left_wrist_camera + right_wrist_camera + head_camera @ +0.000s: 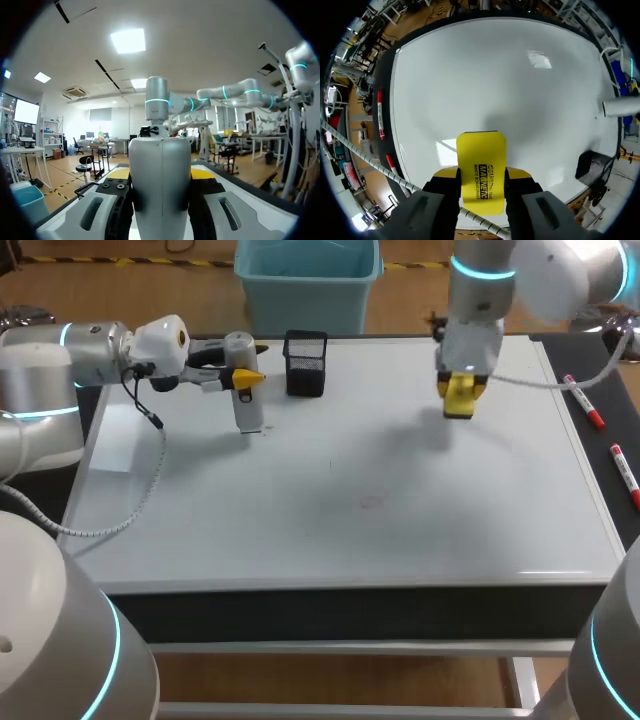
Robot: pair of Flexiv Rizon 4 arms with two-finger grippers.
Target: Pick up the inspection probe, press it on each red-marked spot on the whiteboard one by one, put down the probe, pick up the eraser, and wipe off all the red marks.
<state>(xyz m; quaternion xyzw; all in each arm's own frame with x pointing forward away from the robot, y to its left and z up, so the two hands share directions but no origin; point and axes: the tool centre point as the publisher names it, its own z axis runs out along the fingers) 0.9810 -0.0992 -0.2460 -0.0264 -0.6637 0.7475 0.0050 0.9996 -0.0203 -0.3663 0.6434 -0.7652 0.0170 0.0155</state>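
At the whiteboard's far left our left gripper pinches the upright probe, a stiff, smooth cylinder we judge light but slippery, best held mid-body; above the whiteboard's far right our right gripper clamps the eraser, seemingly a light rigid block, by its long sides. A faint red mark lies near the whiteboard's middle.

- Left arm: silver-white tubular segments, each joint ringed in glowing cyan.
- Right arm: same finish and cyan rings.
- Cables: coiled white cable and thin black cable on the left arm; grey cable on the right.
- Left gripper: grey slotted housings, black mounts with screws.
- Right gripper: black fingers, yellow tips.
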